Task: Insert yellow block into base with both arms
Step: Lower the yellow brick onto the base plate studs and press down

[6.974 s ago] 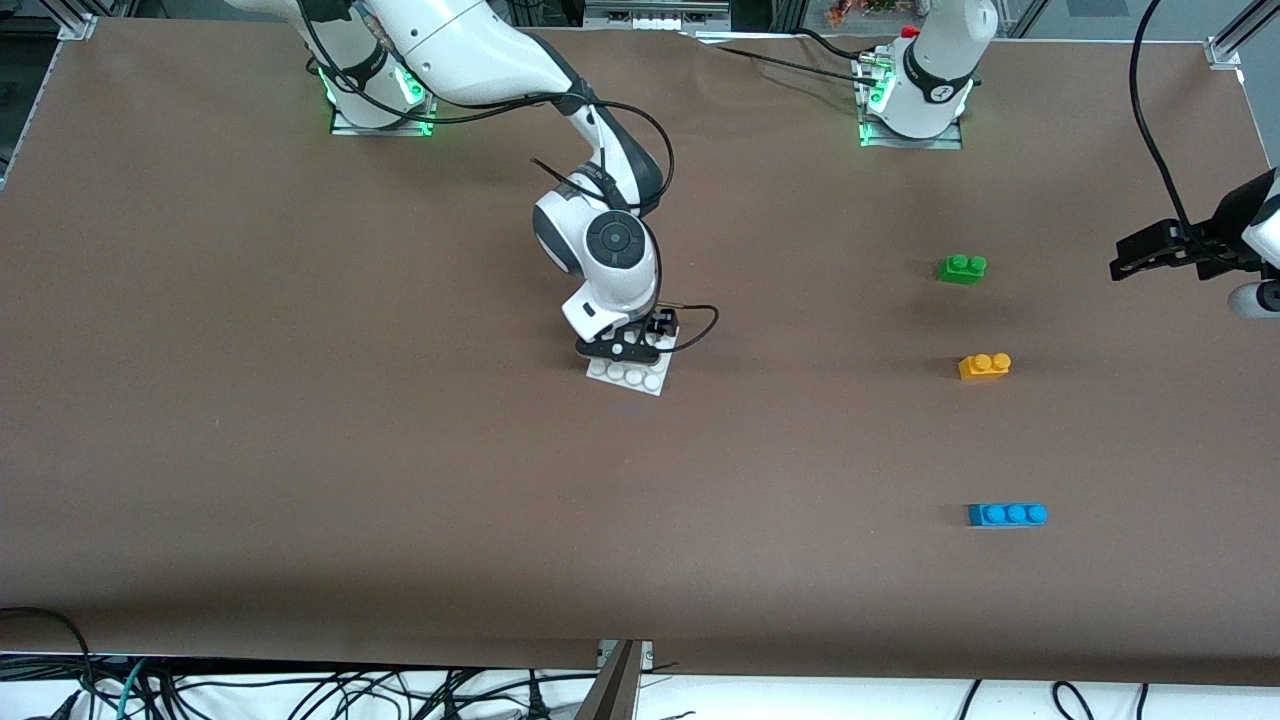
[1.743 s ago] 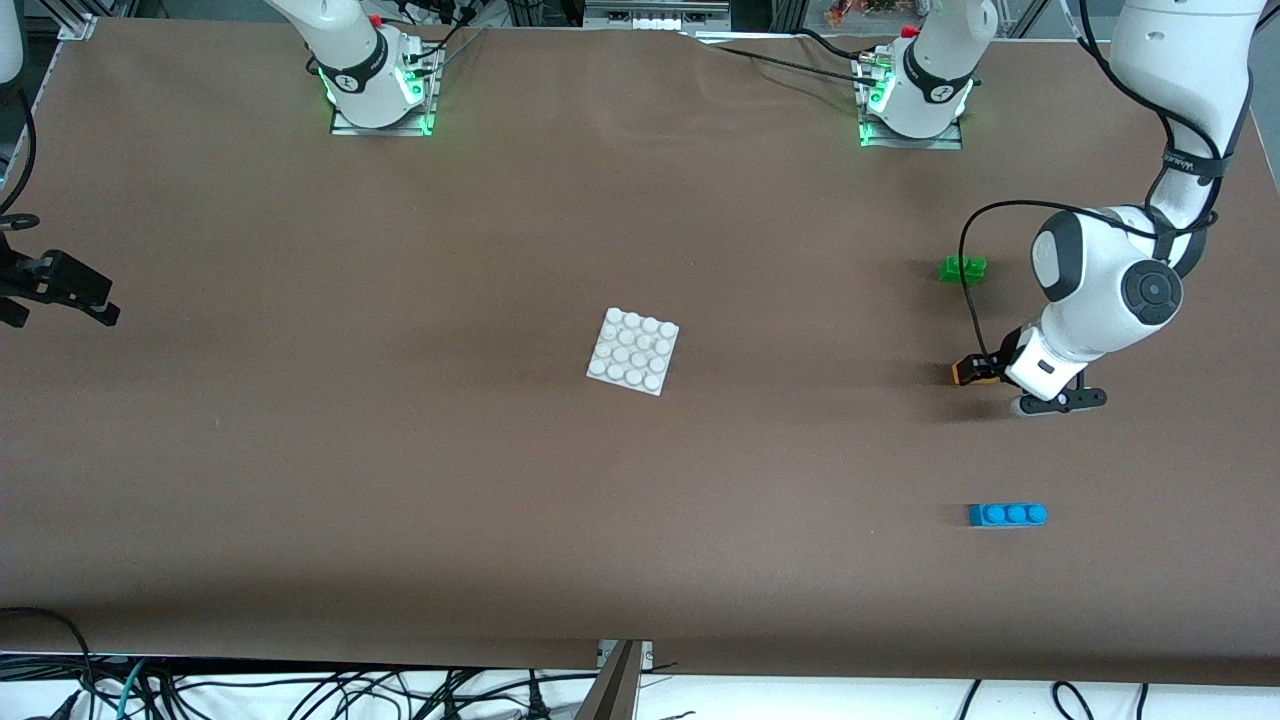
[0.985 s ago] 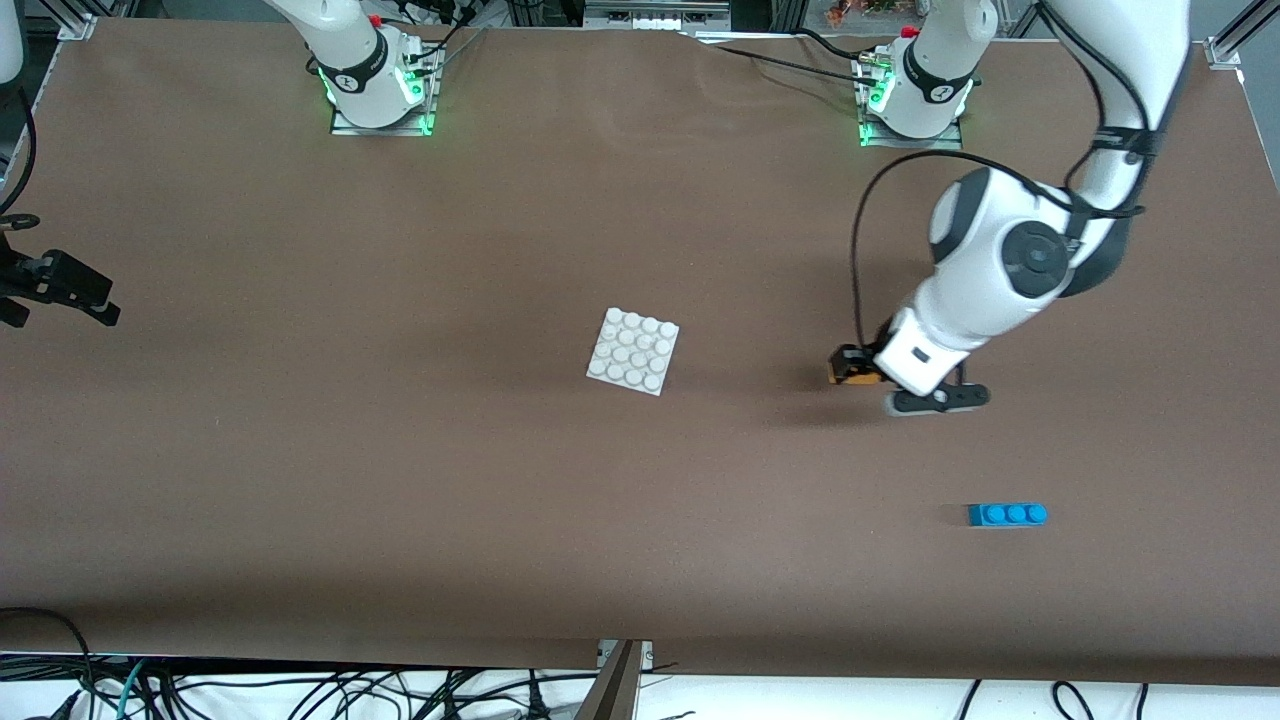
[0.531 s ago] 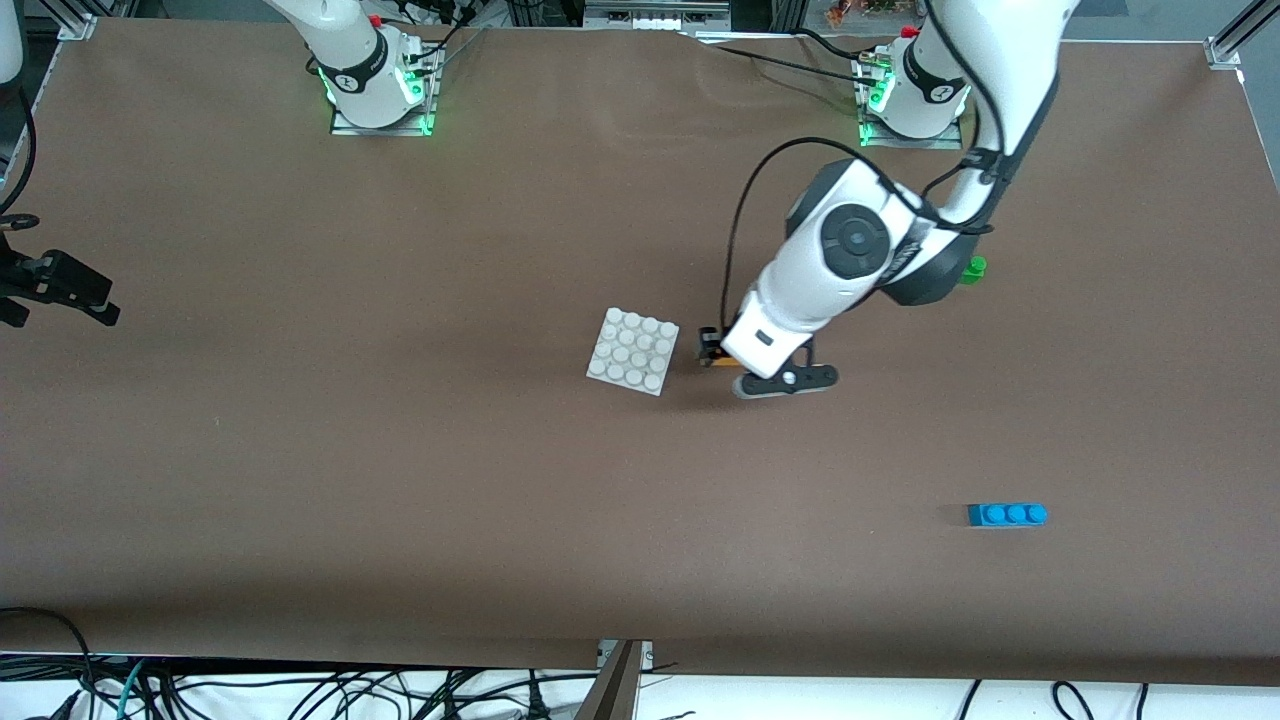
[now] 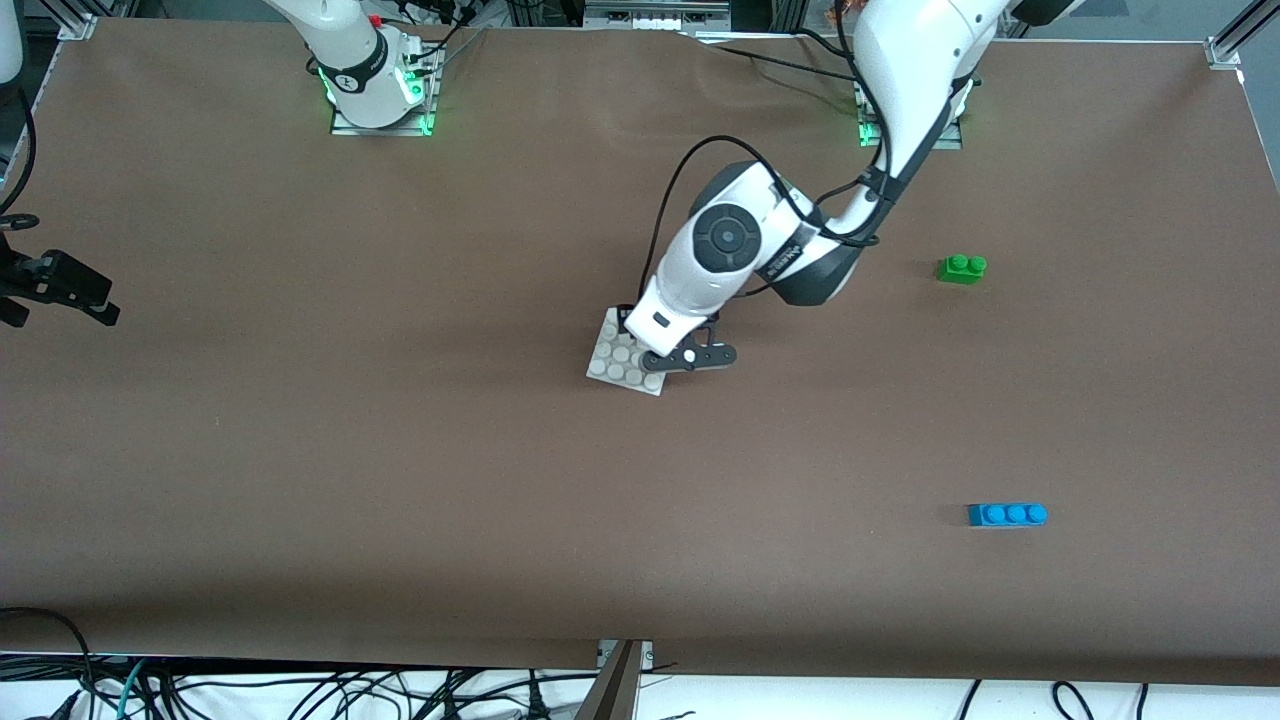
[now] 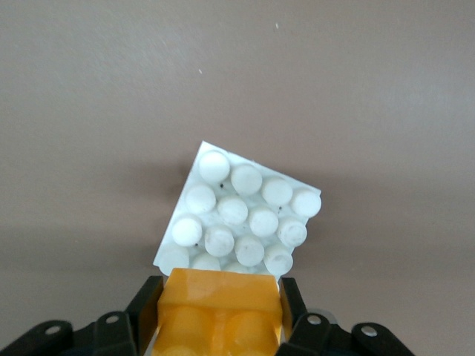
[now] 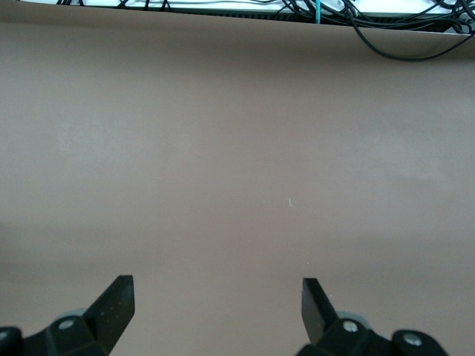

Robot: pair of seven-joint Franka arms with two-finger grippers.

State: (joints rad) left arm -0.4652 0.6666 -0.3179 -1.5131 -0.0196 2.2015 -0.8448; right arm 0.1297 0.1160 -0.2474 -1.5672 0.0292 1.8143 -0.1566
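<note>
The white studded base (image 5: 612, 362) lies flat in the middle of the table. My left gripper (image 5: 642, 336) hangs over the edge of the base nearest the left arm. It is shut on the yellow block (image 6: 220, 295), which the hand hides in the front view. In the left wrist view the block sits studs-up between the two black fingers (image 6: 148, 315), well above the base (image 6: 241, 215). My right gripper (image 7: 215, 297) waits open and empty over bare table at the right arm's end (image 5: 60, 288).
A green two-stud brick (image 5: 962, 268) lies toward the left arm's end of the table. A blue three-stud brick (image 5: 1007, 514) lies nearer the front camera at that same end. Cables hang along the table's front edge.
The left arm has carried the yellow block from the left arm's end of the table across to the base and now holds it over the base. The right arm has risen and moved away from the base.
</note>
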